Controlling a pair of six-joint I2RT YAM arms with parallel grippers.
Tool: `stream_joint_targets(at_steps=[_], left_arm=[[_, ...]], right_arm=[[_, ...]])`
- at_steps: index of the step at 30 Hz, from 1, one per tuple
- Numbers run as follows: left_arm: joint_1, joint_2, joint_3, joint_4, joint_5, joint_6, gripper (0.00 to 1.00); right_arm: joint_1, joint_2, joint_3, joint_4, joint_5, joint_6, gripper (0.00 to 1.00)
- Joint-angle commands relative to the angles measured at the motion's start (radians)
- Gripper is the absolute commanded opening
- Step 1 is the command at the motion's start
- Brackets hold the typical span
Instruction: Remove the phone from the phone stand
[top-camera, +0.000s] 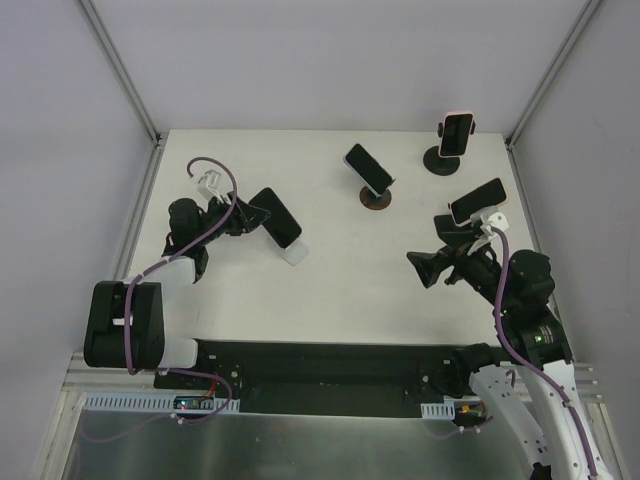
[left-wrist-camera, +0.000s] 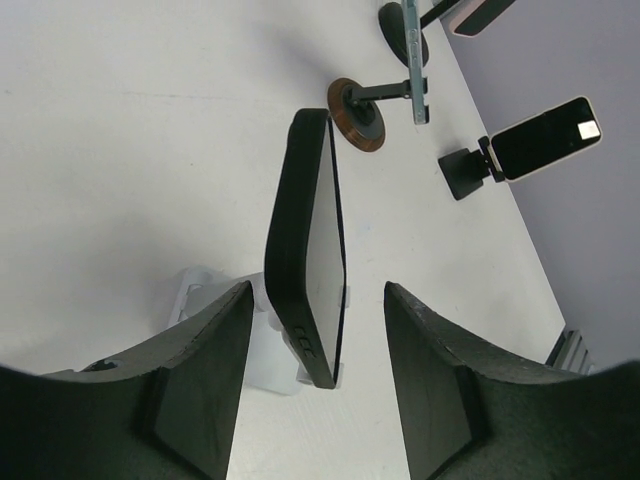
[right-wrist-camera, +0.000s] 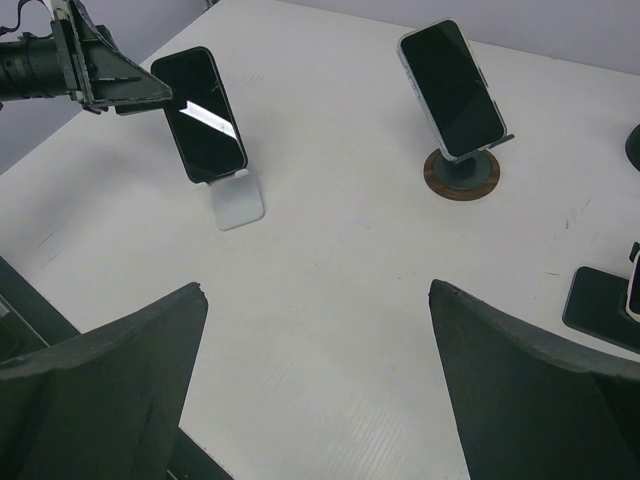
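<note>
- White desk (top-camera: 330, 290) carries four phones on stands; the two arms' bases sit at its near edge
- Black left hand (left-wrist-camera: 318, 300) reaches in from the left edge toward the middle; its fingers (left-wrist-camera: 200, 370) stand apart on either side of the black phone (left-wrist-camera: 305, 230); a clear gap shows on one side, so nothing is clamped
- The black phone leans tilted on the white stand (right-wrist-camera: 237, 203), its lower end at the stand's foot, left of the desk's middle
- Right of it, toward the far edge, a second phone (top-camera: 368, 168) leans on a stand with a brown round base (top-camera: 377, 199)
- Near the far right corner a pink-edged phone (top-camera: 457, 135) stands upright on a black stand (top-camera: 441, 160)
- By the right edge another pink phone (top-camera: 478, 201) sits tilted on a dark mount (left-wrist-camera: 462, 172); from above the arm partly hides the mount
- Right hand (right-wrist-camera: 315, 288), near the right edge, hangs over bare desk; fingers wide apart, nothing between them
</note>
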Motion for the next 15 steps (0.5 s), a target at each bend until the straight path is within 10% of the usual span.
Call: stream_joint_targets(at_steps=[1,15], left_arm=[[0.01,-0.016,0.035,0.016,-0.056,0.0,0.53],[0.012,0.018,0.093,0.074,-0.024,-0.07,0.13]], right_arm=[[0.006,-0.013,0.0,0.043,-0.028,-0.012,0.96],[0.005,-0.06,-0.006,-0.008,-0.02,-0.018,0.96]])
